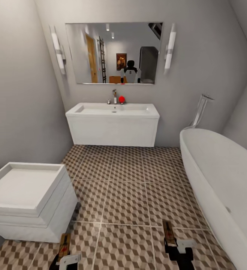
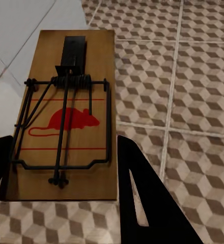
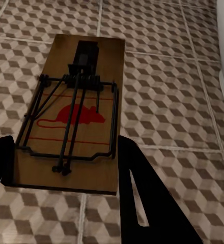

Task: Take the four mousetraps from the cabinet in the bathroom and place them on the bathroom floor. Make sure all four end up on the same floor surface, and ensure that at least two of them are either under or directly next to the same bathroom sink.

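Bathroom floor [image 1: 127, 195]: square tiles in a brown, beige and white cube print with pale grout lines, running from the near edge of the head view up to the sink.

White oval bathtub [image 1: 220, 176]: right of the sink, along the right wall, with a chrome filler pipe [image 1: 200, 110] at the end nearest the sink.

Sink [image 1: 113, 125]: wide white wall-hung basin, boxy front, floor tiles visible beneath it. Chrome tap [image 1: 114, 96] at the back rim; a small red object [image 1: 122, 99] just beside the tap.

Mirror [image 1: 114, 52]: directly above the sink, a tube light at each side. It reflects the robot and a wooden door.

White two-drawer unit [image 1: 27, 200]: left of the sink and well nearer the camera, against the left wall, tray-like top.

Left gripper [image 1: 65, 258]: low, just beside the front corner of the white unit. Its dark fingers [image 2: 142, 203] clasp a mousetrap [image 2: 63, 114] by the near end of its board. Board is tan wood with a red mouse print and a dark wire spring bar. It is held above the tiles, partly over the unit's edge.

Right gripper [image 1: 177, 249]: low, near the bathtub's side. Its fingers [image 3: 145, 198] grip a second mousetrap [image 3: 74, 112] the same way, held over open floor, well apart from the sink.
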Robot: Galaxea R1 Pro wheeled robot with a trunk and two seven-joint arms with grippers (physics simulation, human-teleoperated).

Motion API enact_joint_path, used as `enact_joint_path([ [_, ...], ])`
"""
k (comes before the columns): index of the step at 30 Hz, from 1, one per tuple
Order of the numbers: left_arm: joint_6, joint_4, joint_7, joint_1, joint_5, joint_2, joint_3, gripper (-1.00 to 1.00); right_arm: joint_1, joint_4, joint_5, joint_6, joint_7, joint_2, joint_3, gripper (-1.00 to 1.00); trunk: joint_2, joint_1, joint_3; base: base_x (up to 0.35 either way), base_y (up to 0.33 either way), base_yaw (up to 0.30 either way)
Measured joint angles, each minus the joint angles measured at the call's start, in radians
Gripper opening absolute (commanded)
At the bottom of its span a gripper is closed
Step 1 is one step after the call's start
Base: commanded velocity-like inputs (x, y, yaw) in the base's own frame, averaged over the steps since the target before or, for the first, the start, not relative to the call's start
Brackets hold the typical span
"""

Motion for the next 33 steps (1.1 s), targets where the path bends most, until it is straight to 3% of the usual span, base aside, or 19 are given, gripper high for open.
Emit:
enact_joint_path([
  [33,0.0,0.0,0.0,0.0,0.0,0.0,0.0,-1.0,0.0,0.0,0.0,0.0,0.0,0.0,0.0,-1.0,0.0,0.0,0.002,0.304,-0.046,-0.018],
])
